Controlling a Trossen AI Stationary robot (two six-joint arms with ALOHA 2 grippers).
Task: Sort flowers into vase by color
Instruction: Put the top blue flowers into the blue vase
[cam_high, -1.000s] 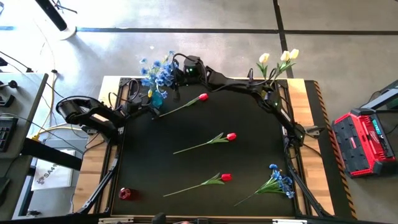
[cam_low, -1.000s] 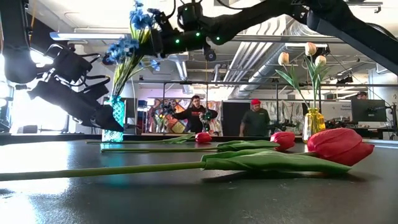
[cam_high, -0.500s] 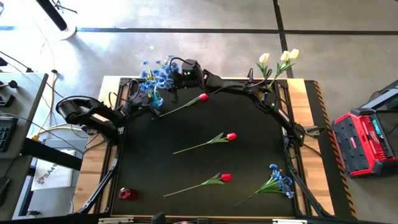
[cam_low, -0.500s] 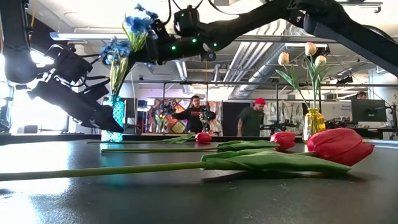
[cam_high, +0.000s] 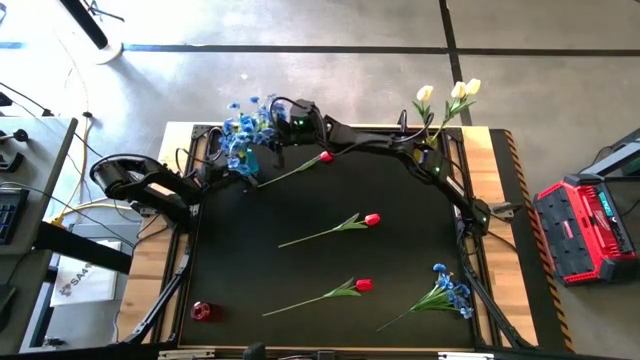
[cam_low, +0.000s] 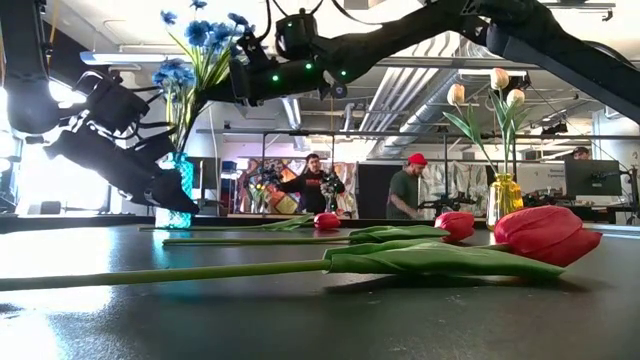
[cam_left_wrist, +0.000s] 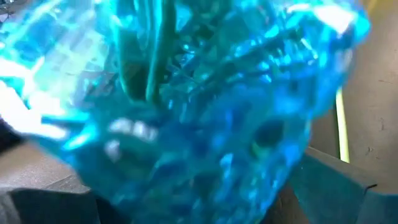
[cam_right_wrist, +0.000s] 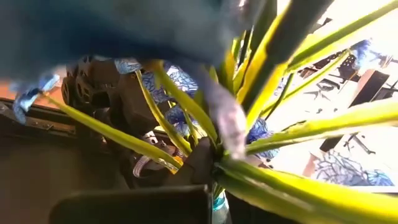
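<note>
A spray of blue flowers (cam_high: 240, 125) (cam_low: 200, 35) stands with its green stems in the blue glass vase (cam_high: 243, 162) (cam_low: 181, 170) at the table's far left corner. My right gripper (cam_high: 272, 128) (cam_low: 232, 82) reaches across the far edge and is shut on the spray, high above the vase. My left gripper (cam_high: 228, 172) (cam_low: 165, 190) is at the vase's lower part; the vase (cam_left_wrist: 199, 112) fills its wrist view. Three red tulips (cam_high: 372, 219) and another blue spray (cam_high: 452, 292) lie flat on the black mat. My left gripper has the blue vase's lower body (cam_low: 178, 195) between its fingers, coming level from the table's left side. The vase stands upright on the table. My right gripper holds the spray where its green stems (cam_right_wrist: 186, 134) fan out below the blossoms, coming nearly level from the right. The fingers hide the contact itself. The stems hang down into the vase.
A yellow vase (cam_low: 503, 200) with cream tulips (cam_high: 445, 95) stands at the far right corner. A small red vase (cam_high: 201, 311) sits near the front left. A red case (cam_high: 585, 230) is on the floor beyond the right edge. People stand in the room behind.
My right gripper has gone toward the table's left edge and slightly down with the blue spray. The spray, which leaned to the right, now stands more upright in the blue vase, its blossoms farther left. The vase has shifted a little left.
</note>
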